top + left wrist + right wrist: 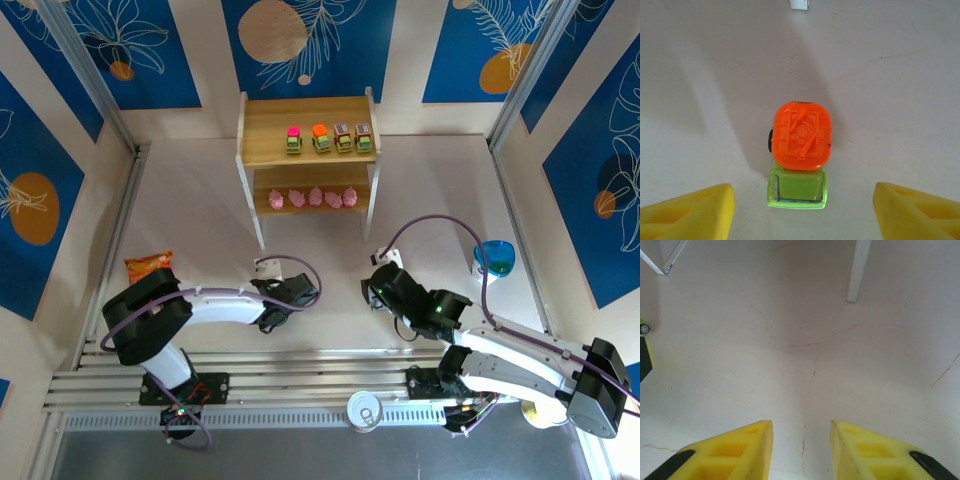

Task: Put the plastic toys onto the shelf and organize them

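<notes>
Pale tabletop (715, 75): orange-topped car (800, 150) points its cab at the wide-open left pincer (803, 188).

The top view is lit brightly and evenly from above, and only faint, soft shadows are cast on the pale table (200, 200). In the left wrist view the orange-topped car (801, 150) is rendered sharply, and a broad, diffuse shadow is spread across the surface above it. In the right wrist view fine surface cracks are resolved clearly, while the yellow fingertips (735, 452) are slightly softened.
</notes>
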`<state>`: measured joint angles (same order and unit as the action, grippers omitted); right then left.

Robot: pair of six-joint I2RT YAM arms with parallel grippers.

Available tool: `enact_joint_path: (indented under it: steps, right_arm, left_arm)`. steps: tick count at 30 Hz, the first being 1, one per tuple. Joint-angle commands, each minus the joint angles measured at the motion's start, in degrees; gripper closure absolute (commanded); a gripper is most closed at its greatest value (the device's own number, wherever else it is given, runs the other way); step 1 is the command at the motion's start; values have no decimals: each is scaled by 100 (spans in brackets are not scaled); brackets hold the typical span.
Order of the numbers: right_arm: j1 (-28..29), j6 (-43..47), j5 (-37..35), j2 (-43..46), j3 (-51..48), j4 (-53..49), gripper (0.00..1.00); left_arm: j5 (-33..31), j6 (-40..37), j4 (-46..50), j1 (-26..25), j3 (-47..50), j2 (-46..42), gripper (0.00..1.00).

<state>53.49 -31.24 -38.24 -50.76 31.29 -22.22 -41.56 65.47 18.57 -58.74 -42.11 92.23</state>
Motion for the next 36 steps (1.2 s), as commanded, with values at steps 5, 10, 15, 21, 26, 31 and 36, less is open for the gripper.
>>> enact_joint_path:
  steps: [5, 10, 15, 21, 26, 31, 36]
  right_arm:
    - [-6, -77, -114, 17, -92, 78, 70]
    - [-6, -88, -158, -2, -82, 75, 75]
    - [-7, -100, -164, -63, -60, 69, 77]
    - [-6, -84, -157, -90, -55, 86, 80]
    - [2, -84, -154, -95, -61, 86, 85]
    - [3, -80, -158, -116, -51, 94, 86]
    - [3, -76, -149, -121, -50, 95, 88]
  left_arm:
    - [254, -429, -218, 230, -9, 78, 33]
    - [350, -673, -489, 309, 106, 70, 36]
    - [349, -655, -499, 354, 176, 65, 41]
    - [384, -615, -761, 429, 406, 24, 43]
    - [368, -769, -764, 471, 375, 50, 48]
    - [307, -791, -732, 494, 392, 17, 50]
    - [290, -795, -742, 539, 456, 4, 51]
